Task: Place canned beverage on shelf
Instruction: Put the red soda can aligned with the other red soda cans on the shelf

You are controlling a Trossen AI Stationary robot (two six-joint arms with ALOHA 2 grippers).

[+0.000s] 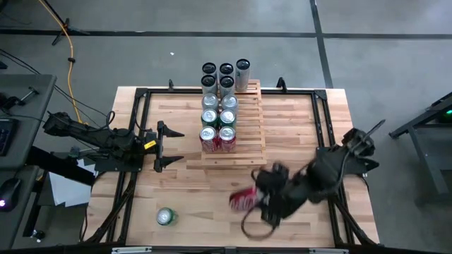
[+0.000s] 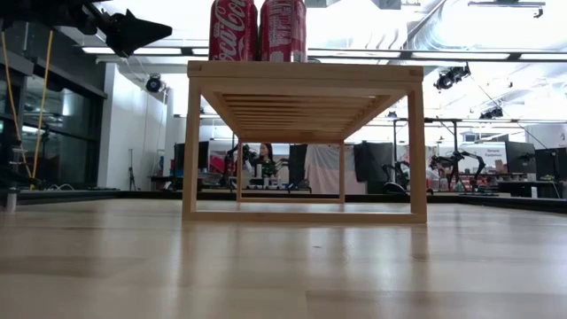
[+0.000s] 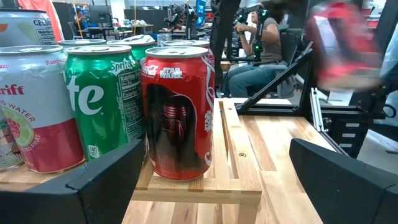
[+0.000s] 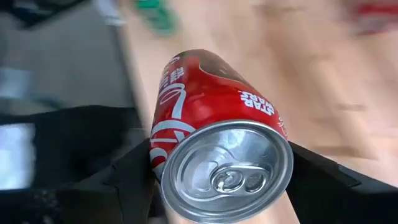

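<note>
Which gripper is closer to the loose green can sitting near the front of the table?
Left. The left gripper waits open beside the shelf, diagonally behind the green can. The right gripper, holding the red can, is farther off to its side.

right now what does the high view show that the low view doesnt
Only the high view shows the right end effector closed on a red can near the table's front, a loose green can at the front left, the left end effector open and waiting beside the shelf, and the full double row of cans running back along it. Only the low view shows the shelf's legs and open underside, plus the room behind. Both show the shelf with the two red cans at its front end.
</note>
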